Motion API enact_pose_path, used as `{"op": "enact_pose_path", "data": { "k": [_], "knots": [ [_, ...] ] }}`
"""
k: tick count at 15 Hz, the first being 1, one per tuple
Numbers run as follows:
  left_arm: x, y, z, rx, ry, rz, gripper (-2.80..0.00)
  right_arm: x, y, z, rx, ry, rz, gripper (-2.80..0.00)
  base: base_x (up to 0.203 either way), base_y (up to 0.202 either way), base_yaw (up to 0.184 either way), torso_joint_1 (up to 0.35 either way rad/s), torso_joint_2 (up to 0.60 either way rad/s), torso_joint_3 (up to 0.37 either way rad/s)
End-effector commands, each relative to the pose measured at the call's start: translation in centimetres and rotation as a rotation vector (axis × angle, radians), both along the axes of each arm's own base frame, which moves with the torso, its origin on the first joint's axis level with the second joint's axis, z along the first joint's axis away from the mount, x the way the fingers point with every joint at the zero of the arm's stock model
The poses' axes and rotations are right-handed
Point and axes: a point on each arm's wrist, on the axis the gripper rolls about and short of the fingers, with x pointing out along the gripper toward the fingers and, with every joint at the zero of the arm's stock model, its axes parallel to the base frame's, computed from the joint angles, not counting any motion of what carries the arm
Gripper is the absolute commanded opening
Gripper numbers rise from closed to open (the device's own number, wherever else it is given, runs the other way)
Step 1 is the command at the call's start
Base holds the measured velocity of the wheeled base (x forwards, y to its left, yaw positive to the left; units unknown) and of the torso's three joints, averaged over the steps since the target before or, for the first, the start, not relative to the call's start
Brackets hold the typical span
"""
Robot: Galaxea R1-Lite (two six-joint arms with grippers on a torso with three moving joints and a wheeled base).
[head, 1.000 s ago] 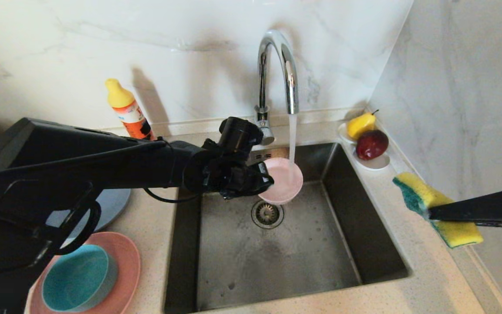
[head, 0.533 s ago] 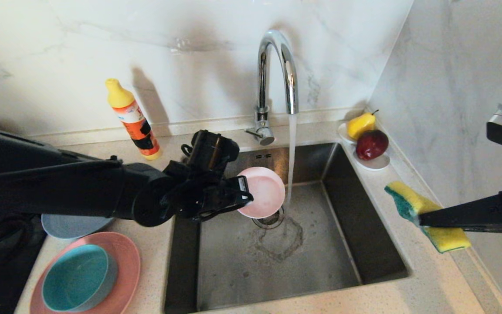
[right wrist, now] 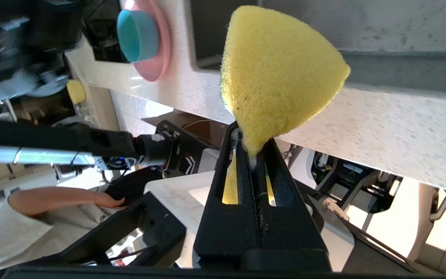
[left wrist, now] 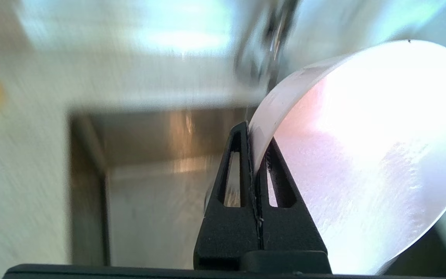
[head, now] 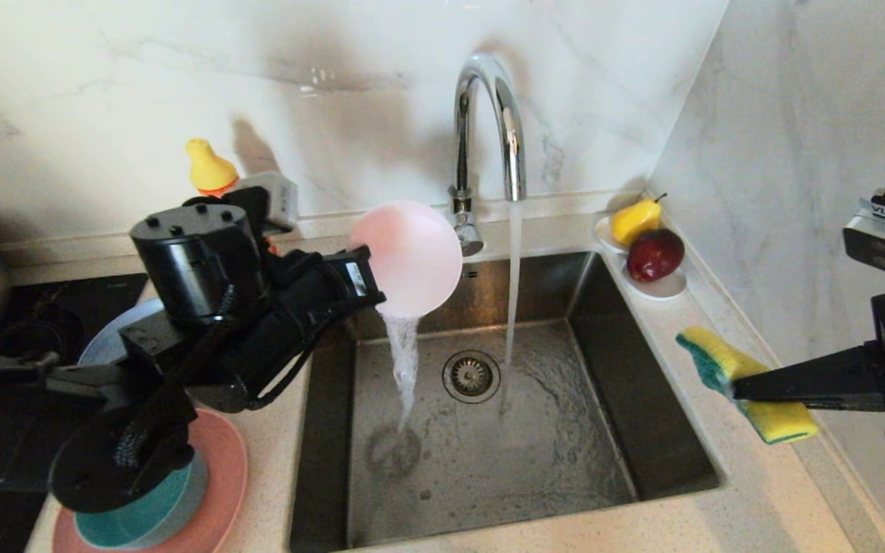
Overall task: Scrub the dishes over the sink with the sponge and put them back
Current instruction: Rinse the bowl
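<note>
So right now the left gripper [head: 362,276] is clamped on the rim of the pale pink plastic bowl [head: 406,257], holding it tipped on edge above the back-left corner of the square stainless steel sink [head: 604,461], and water is pouring out of the bowl into the basin. The chrome gooseneck faucet [head: 488,130] is running just to its right.

Key thing for the next bit, I reckon: the yellow sponge with the green scouring layer [head: 742,388] is pinched shut in the right gripper [head: 738,388], hanging over the desk [head: 750,491] strip on the sink's right side, well apart from the bowl. The bowl lies leftward and further back from it, across the whole basin. The sponge's long axis runs diagonally along the desk edge.

Plenty of open room over the sink for the two to meet; the faucet spout and water stream sit right between them though, so that's what to steer around. The teal bowl [head: 147,511] sits on the salmon-pink plate [head: 220,476] at the left, with the grey-blue plate [head: 112,342] behind it, all partly hidden by the left arm.
</note>
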Motion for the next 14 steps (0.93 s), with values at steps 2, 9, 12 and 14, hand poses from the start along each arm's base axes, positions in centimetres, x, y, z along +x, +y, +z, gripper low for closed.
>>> {"op": "enact_pose_path", "data": {
  "k": [2,9,12,14],
  "knots": [
    [-2.2,1.8,3.2,-0.060,-0.102,0.008,-2.80,-0.1,-0.2,-0.5,-0.004,0.018,-0.008,-2.80,0.000,0.000,0.000,0.000,0.00,0.000],
    [-6.3,4.0,8.2,-0.137,-0.288,-0.065,-2.80,-0.3,-0.3,-1.0,-0.006,0.035,-0.005,-2.80,0.000,0.000,0.000,0.000,0.00,0.000],
    [-8.2,5.1,9.7,-0.162,-0.350,-0.093,-2.80,-0.3,-0.3,-1.3,-0.009,0.045,-0.007,-2.80,0.000,0.000,0.000,0.000,0.00,0.000],
    [-9.3,5.6,10.1,-0.162,-0.376,-0.136,-2.80,-0.3,-0.3,-1.3,-0.010,0.046,-0.006,-2.80,0.000,0.000,0.000,0.000,0.00,0.000]
  ]
}}
